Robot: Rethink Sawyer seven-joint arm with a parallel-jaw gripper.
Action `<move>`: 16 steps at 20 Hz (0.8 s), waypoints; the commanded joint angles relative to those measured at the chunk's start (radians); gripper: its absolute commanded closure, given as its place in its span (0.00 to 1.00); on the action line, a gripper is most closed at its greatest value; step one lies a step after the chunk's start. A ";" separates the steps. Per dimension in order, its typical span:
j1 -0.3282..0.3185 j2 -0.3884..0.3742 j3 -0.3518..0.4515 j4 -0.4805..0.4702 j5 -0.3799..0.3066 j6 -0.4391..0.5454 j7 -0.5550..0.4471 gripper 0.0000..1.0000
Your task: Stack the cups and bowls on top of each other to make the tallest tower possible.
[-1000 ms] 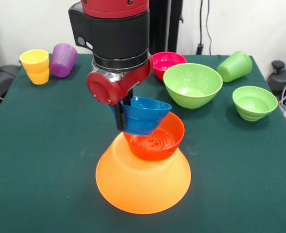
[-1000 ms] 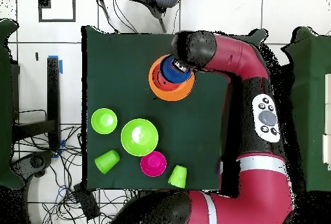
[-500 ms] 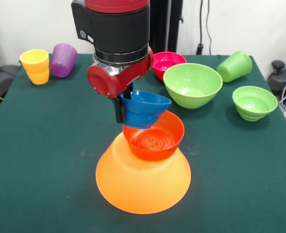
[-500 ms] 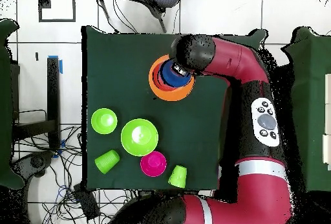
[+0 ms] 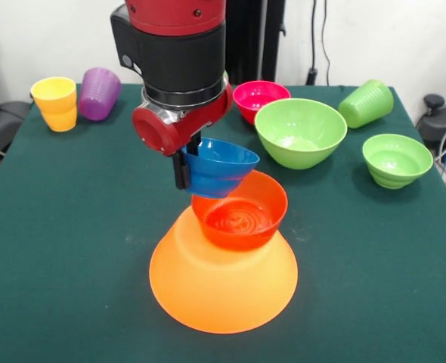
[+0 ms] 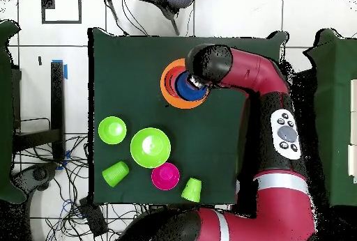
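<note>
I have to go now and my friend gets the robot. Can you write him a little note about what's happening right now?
Gripper: shut on the blue bowl, held tilted just above the red-orange bowl.
Done: red-orange bowl sits upright on the upturned orange bowl.
Left: set the blue bowl down, then add the pink bowl, big green bowl, small green bowl and the cups: yellow, purple, green.

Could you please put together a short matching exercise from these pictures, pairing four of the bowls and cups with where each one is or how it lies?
Things:
1. blue bowl
2. red-orange bowl
3. huge orange bowl
4. light green cup by the table's corner

States:
A. lying on its side
B. upside down on the table
C. held in the gripper
D. upright on the orange bowl

Pairs: 1-C, 2-D, 3-B, 4-A
</note>
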 commanded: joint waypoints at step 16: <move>-0.051 0.058 0.095 0.176 0.014 -0.161 0.145 1.00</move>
